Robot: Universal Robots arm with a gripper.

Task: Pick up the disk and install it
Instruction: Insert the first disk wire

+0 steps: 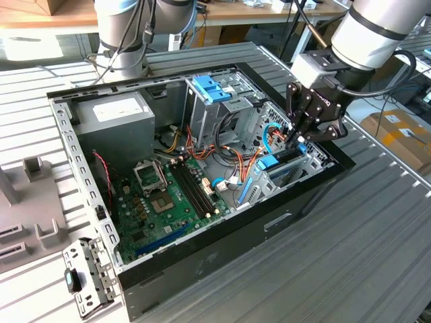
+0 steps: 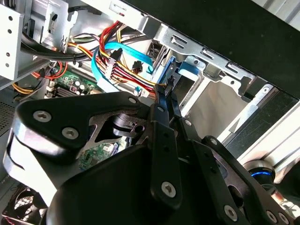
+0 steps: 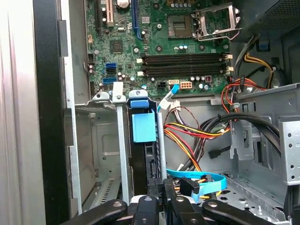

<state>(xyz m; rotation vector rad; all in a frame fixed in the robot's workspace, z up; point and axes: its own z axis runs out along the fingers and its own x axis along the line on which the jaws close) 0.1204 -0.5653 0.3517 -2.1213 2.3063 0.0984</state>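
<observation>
One gripper (image 1: 301,134) hangs at the right of the exterior view, lowered into the front corner of an open computer case (image 1: 222,249) that lies on its side on the slatted metal counter (image 1: 377,242). Its black fingers (image 1: 297,111) come together at their tips on the upper edge of the disk (image 1: 281,161), which stands on edge in the metal drive bay just below, a blue rail showing along its top; the jaws look clenched on that edge. In the first wrist view the disk (image 3: 143,154) is a dark slab with a blue tab, upright between two silver bay walls, and the gripper (image 3: 158,199) sits at the bottom of the frame right over it. In the second wrist view the gripper (image 2: 165,91) narrows to a point near the frame's centre beside a blue rail. A green motherboard (image 1: 168,202) fills the lower middle of the case, a grey power-supply box (image 1: 118,114) sits at the upper left, and a light-blue tray (image 1: 212,87) tops the cage at upper centre. Red, yellow and blue cables (image 1: 252,158) run between cage and bay.
</observation>
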